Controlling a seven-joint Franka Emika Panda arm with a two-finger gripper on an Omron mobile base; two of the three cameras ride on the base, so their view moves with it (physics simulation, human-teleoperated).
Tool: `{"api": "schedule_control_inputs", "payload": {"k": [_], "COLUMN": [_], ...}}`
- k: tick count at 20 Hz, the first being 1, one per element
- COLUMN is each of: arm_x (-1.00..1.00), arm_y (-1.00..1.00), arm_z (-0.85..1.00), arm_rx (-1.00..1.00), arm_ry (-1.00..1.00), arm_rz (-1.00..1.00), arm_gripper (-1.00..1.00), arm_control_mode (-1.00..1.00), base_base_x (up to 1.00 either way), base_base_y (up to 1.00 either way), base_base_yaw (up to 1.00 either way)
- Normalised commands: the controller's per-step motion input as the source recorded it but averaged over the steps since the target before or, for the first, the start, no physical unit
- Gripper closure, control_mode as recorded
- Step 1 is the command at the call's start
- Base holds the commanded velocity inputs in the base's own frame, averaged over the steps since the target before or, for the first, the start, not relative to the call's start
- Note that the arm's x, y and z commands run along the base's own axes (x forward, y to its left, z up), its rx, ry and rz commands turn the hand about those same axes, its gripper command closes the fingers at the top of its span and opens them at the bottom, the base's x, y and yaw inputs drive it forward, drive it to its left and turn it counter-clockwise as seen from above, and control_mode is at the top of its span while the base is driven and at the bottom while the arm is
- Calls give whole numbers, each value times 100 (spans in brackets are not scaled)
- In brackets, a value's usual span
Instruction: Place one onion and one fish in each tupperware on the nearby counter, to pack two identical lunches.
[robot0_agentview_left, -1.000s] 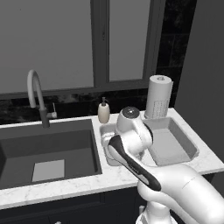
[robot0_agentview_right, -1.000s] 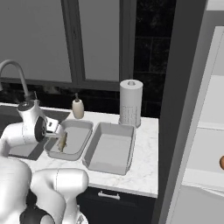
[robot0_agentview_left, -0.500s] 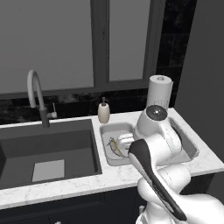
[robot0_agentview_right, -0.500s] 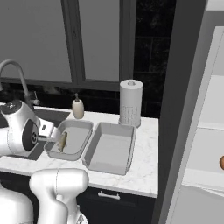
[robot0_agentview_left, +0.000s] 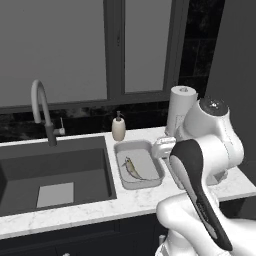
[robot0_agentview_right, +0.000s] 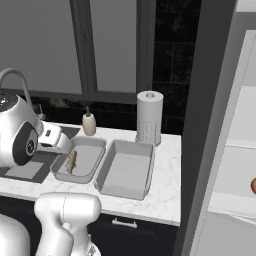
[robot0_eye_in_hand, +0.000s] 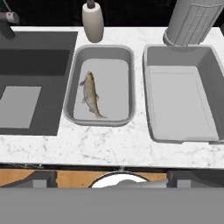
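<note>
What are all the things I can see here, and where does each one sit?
tupperware: two, pale grey, side by side on the counter right of the sink; the other holds nothing.
fish: one, silver-tan, lying in the container nearer the sink.
counter: one, white marble.
sink: one, dark, left.
faucet: one, grey, behind the sink.
soap bottle: one, beige, behind the fish container.
paper towel roll: one, white, behind the other container.
orange ball: one, far right edge.
gripper: one, open.
</note>
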Motion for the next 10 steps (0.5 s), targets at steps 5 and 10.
{"api": "schedule_control_inputs", "payload": {"k": [5, 10], "arm_x": [-55, -63], "arm_y": [-47, -35], "arm_z": [22, 32], "arm_rx": [2, 1], "arm_ry": [-3, -6], "arm_rz": [0, 0], "arm_gripper": [-100, -100], "arm_control_mode": [-100, -100], "base_base_x": [0, 0], "base_base_y": [0, 0], "base_base_yaw": [0, 0]}}
